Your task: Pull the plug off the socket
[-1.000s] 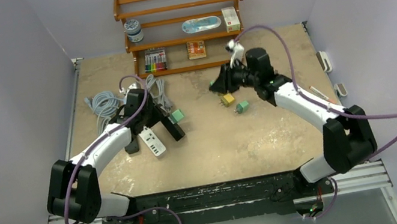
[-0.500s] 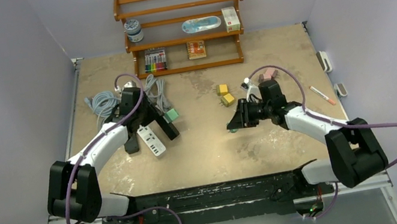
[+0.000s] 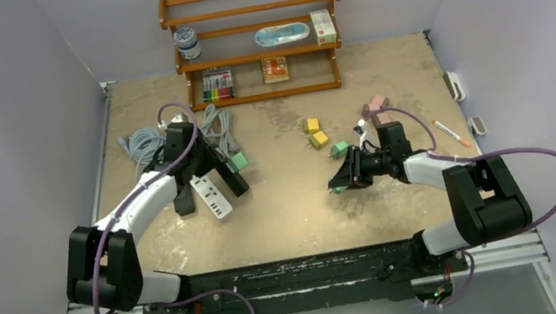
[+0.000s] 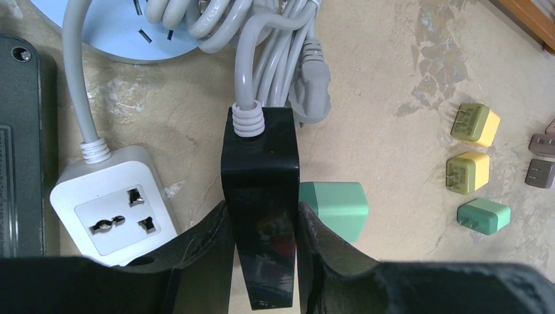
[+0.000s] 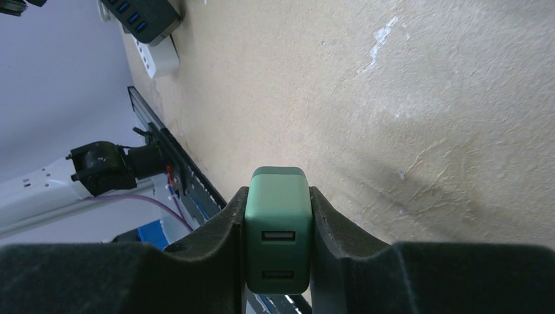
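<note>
Left gripper (image 4: 262,226) is clamping the black socket block (image 4: 260,163), with a green plug (image 4: 335,209) touching its side. Right gripper (image 5: 277,196) is squeezing a green USB adapter (image 5: 276,252).

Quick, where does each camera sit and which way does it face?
Top external: above, behind the bases, looking down on the table; left arm and right arm show.
Left wrist: looks down past left gripper, shut on a black strip.
Right wrist: looks low across the table; right gripper clamps a green charger.
Shared: white socket, in top external and left wrist.
</note>
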`<control>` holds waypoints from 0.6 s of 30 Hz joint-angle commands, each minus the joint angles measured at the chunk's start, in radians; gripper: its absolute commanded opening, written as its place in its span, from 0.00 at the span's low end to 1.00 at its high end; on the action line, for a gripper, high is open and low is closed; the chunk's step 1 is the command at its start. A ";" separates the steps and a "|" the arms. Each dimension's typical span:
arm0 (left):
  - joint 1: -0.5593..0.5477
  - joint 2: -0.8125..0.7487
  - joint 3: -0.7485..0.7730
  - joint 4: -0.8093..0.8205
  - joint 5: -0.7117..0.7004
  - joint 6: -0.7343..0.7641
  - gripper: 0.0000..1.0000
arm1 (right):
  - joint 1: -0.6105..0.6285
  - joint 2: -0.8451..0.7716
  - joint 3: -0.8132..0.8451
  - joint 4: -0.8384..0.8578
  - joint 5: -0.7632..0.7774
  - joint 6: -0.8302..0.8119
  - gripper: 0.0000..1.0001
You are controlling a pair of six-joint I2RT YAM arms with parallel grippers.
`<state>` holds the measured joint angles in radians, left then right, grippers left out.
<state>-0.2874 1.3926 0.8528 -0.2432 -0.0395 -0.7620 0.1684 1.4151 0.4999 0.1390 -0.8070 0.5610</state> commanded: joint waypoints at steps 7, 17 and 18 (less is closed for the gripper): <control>0.030 -0.012 0.031 0.073 0.003 0.020 0.00 | -0.056 0.074 0.028 0.075 -0.069 0.013 0.30; 0.039 -0.023 0.025 0.065 -0.002 0.021 0.00 | -0.121 0.181 0.098 0.101 -0.058 0.000 0.60; 0.040 -0.023 0.024 0.067 -0.002 0.022 0.00 | -0.122 0.185 0.108 0.095 -0.046 -0.006 0.66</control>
<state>-0.2680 1.3926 0.8528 -0.2432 -0.0212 -0.7544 0.0555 1.5932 0.5507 0.1989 -0.8375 0.5720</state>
